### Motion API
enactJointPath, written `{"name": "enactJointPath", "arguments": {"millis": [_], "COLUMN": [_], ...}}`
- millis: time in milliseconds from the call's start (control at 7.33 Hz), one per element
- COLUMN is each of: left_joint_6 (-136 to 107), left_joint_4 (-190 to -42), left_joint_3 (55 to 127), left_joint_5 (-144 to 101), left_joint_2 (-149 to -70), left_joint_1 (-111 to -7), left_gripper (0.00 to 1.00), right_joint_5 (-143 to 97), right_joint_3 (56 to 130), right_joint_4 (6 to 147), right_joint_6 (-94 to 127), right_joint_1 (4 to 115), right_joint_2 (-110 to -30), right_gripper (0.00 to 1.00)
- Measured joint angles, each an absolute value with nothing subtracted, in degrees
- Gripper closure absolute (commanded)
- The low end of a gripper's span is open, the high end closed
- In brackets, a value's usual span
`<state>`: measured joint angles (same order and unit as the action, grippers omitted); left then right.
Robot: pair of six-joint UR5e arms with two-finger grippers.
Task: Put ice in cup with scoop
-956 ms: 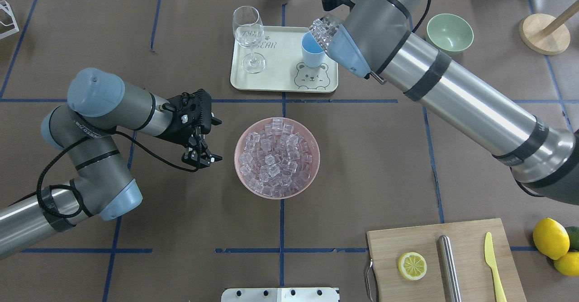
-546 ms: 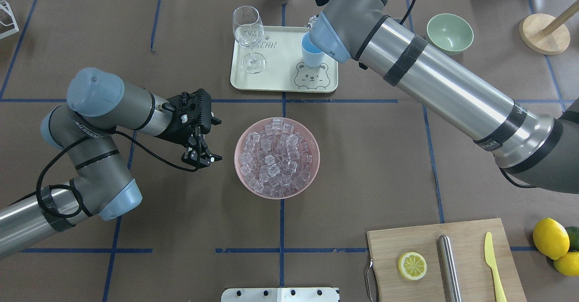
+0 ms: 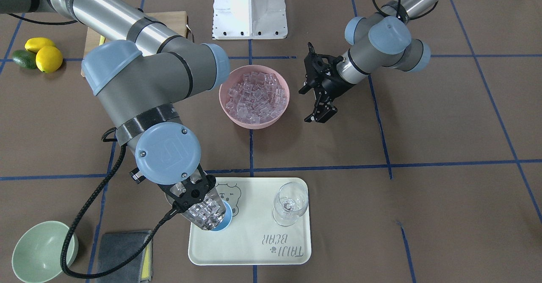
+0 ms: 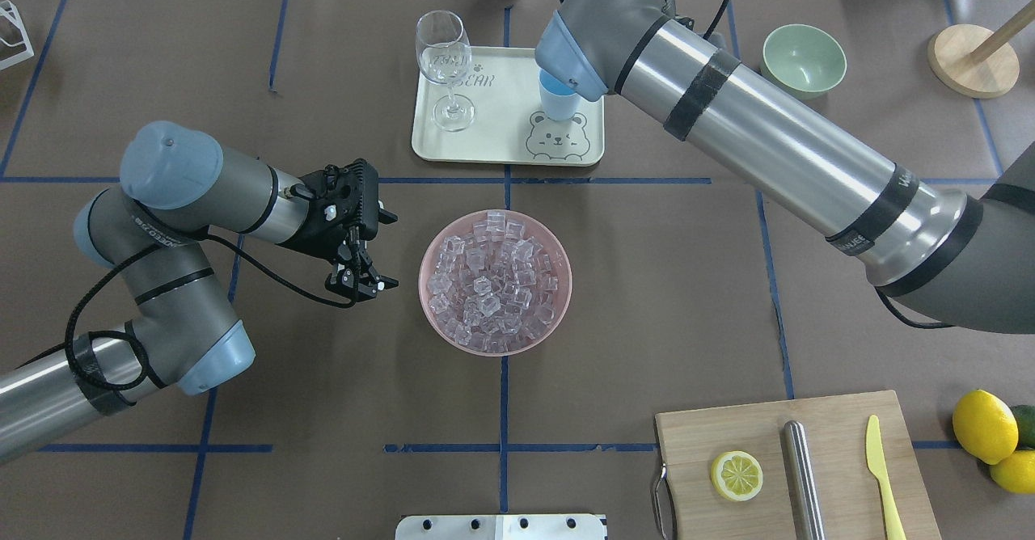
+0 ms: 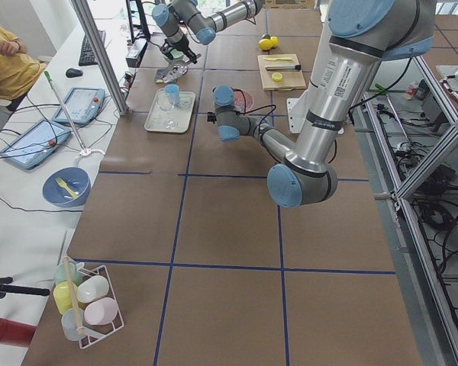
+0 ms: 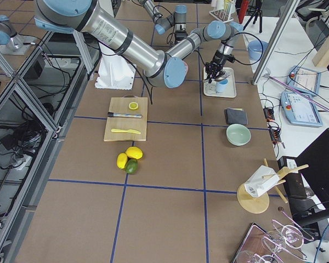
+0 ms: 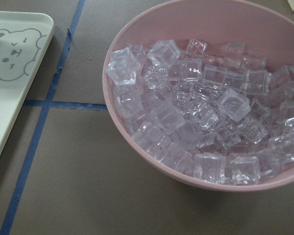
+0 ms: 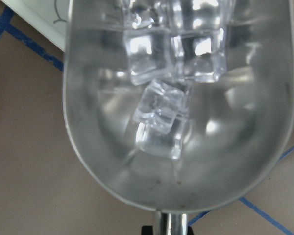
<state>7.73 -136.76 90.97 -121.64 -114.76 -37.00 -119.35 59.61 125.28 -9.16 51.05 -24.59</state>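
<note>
My right gripper (image 3: 190, 193) is shut on the steel scoop (image 3: 202, 215) and holds it tipped down onto the rim of the light-blue cup (image 3: 224, 223) on the tray. The right wrist view shows several ice cubes (image 8: 161, 117) in the scoop's trough (image 8: 98, 127), slid toward its front lip. In the overhead view the right arm hides the scoop, and only the cup (image 4: 556, 102) shows. The pink bowl (image 4: 426, 305) at the table's middle holds a heap of ice (image 4: 493, 281). My left gripper (image 4: 364, 284) is open and empty, just left of that bowl.
A stemmed glass (image 4: 443, 63) stands on the cream tray (image 4: 501, 140) left of the cup. A pale green bowl (image 4: 804, 56) and a wooden stand (image 4: 970, 59) are at the far right. A cutting board (image 4: 841, 427) holds a lemon half, a steel cylinder and a knife.
The right arm has swung left over the cup, and the scoop of ice that showed beside the cup is now hidden beneath the wrist. The left arm has not moved.
</note>
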Motion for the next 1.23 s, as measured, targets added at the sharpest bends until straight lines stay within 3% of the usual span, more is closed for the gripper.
{"name": "enactJointPath", "arguments": {"millis": [1229], "left_joint_6": [7.7], "left_joint_4": [-136.8], "left_joint_3": [91.3], "left_joint_5": [-121.6], "left_joint_2": [-114.6], "left_joint_1": [-37.0], "left_gripper": [0.00], "right_joint_5": [-107.9], "right_joint_3": [50.9], "right_joint_4": [131.8], "right_joint_6": [-18.1], "right_joint_1": [50.2], "right_joint_2": [-17.8], "right_gripper": [1.00]}}
